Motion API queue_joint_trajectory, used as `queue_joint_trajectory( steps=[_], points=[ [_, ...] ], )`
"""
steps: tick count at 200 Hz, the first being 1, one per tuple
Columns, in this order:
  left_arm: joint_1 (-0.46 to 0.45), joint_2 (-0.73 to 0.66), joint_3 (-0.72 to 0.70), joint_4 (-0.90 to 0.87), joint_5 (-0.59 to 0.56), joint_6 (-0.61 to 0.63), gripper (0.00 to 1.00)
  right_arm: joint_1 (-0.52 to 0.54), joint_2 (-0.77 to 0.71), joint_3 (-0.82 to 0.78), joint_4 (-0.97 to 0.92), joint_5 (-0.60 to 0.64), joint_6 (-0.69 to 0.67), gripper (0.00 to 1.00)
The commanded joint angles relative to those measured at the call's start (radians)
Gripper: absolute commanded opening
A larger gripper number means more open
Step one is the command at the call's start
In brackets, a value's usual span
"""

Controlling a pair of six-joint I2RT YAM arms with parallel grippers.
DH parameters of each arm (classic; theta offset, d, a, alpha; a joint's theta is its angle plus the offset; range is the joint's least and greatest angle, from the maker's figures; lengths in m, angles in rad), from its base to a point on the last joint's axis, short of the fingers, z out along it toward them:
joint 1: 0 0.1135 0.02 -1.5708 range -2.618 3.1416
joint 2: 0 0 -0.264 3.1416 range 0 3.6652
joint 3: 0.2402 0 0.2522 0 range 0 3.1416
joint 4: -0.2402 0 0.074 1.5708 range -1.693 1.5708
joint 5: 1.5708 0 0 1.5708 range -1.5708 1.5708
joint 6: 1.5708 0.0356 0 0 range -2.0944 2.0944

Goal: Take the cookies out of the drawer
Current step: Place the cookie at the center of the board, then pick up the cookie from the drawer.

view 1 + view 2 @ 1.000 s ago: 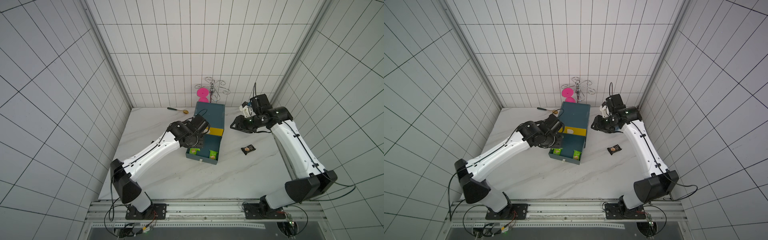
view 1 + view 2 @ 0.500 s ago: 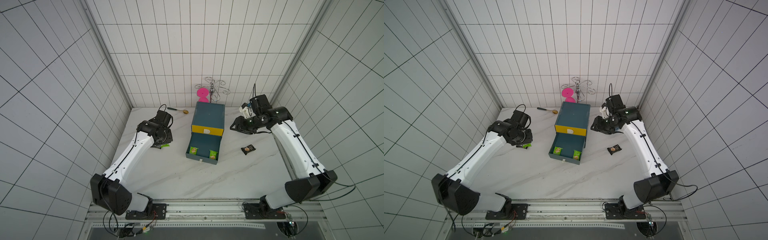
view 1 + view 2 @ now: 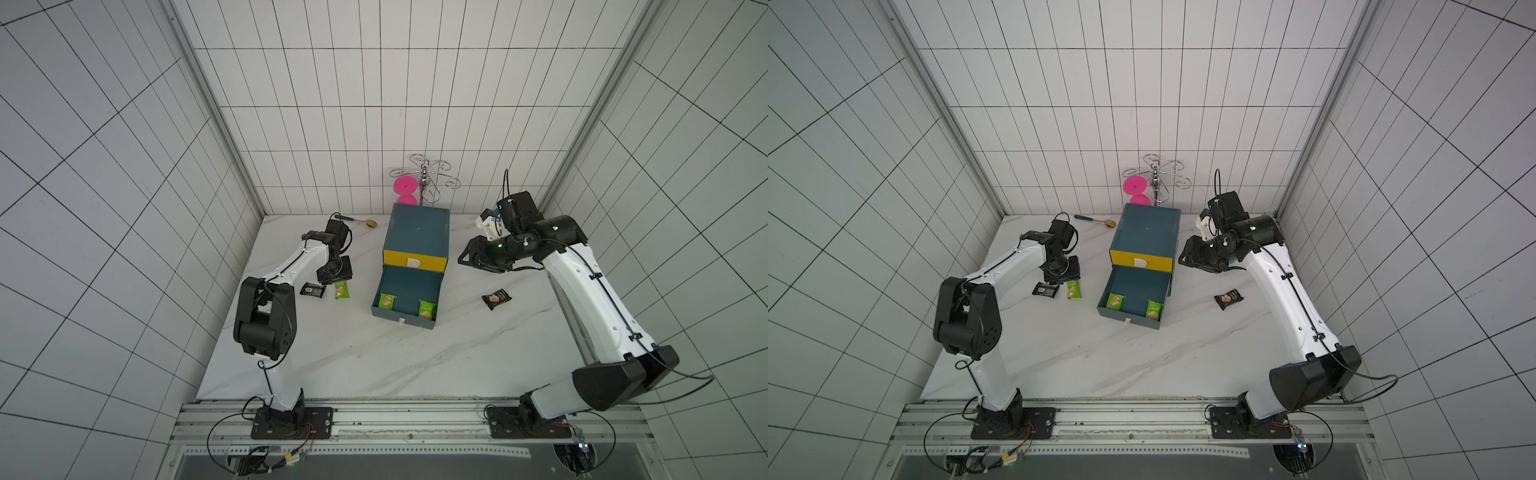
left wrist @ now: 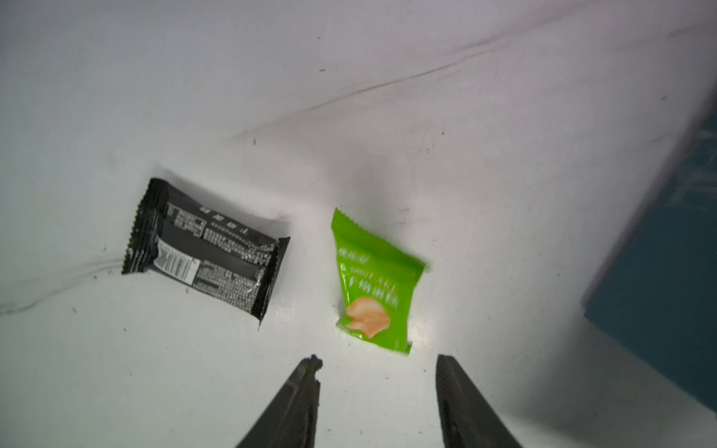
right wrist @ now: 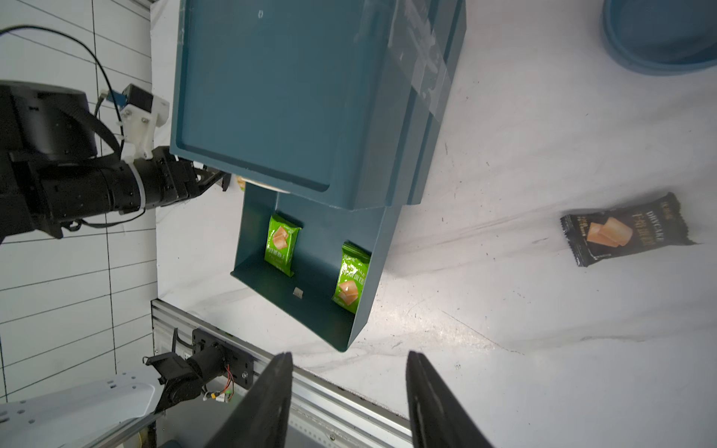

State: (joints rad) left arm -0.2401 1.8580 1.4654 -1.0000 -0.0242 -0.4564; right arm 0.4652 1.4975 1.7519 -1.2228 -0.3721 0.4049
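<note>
A cabinet (image 3: 417, 230) stands at the middle back of the worktop (image 3: 374, 365), its lower drawer (image 3: 409, 286) pulled out toward the front. In the drawer's front corners lie the left drawer packet (image 3: 387, 301) and the right drawer packet (image 3: 426, 309). Left of the drawer, on the worktop, the outer packet (image 3: 312, 289) and the inner packet (image 3: 341, 289) lie side by side, apart, with the left claw (image 3: 334, 275) just behind them. Right of the drawer lies the lone packet (image 3: 496, 299). The right claw (image 3: 467, 259) is beside the cabinet's right side. A spoon (image 3: 357, 220) lies left of the cabinet by the back wall, and a wire stand (image 3: 424, 183) is behind the cabinet.
</note>
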Motion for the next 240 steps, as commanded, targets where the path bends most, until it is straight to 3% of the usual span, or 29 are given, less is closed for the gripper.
queue_joint_trajectory(
  steps=[1, 21, 52, 77, 127, 240],
  points=[
    [-0.001, -0.029, 0.003, 0.041, 0.028, -0.01, 0.69, 0.087, -0.028, 0.023, -0.06, 0.016, 0.058, 0.51],
    [-0.001, -0.119, -0.02, 0.039, 0.055, -0.043, 0.81, 0.201, -0.03, 0.018, -0.083, 0.062, 0.118, 0.51],
    [-0.018, -0.318, -0.113, 0.037, 0.153, -0.097, 0.82, 0.346, 0.032, 0.04, -0.098, 0.118, 0.207, 0.52],
    [-0.1, -0.459, -0.222, 0.031, 0.189, -0.151, 0.82, 0.412, 0.158, 0.126, -0.177, 0.197, 0.223, 0.51],
    [-0.243, -0.612, -0.396, 0.077, 0.206, -0.259, 0.81, 0.428, 0.274, 0.126, -0.177, 0.295, 0.296, 0.49],
    [-0.275, -0.657, -0.454, 0.162, 0.263, -0.289, 0.8, 0.439, 0.423, 0.065, -0.085, 0.34, 0.338, 0.47]
  ],
)
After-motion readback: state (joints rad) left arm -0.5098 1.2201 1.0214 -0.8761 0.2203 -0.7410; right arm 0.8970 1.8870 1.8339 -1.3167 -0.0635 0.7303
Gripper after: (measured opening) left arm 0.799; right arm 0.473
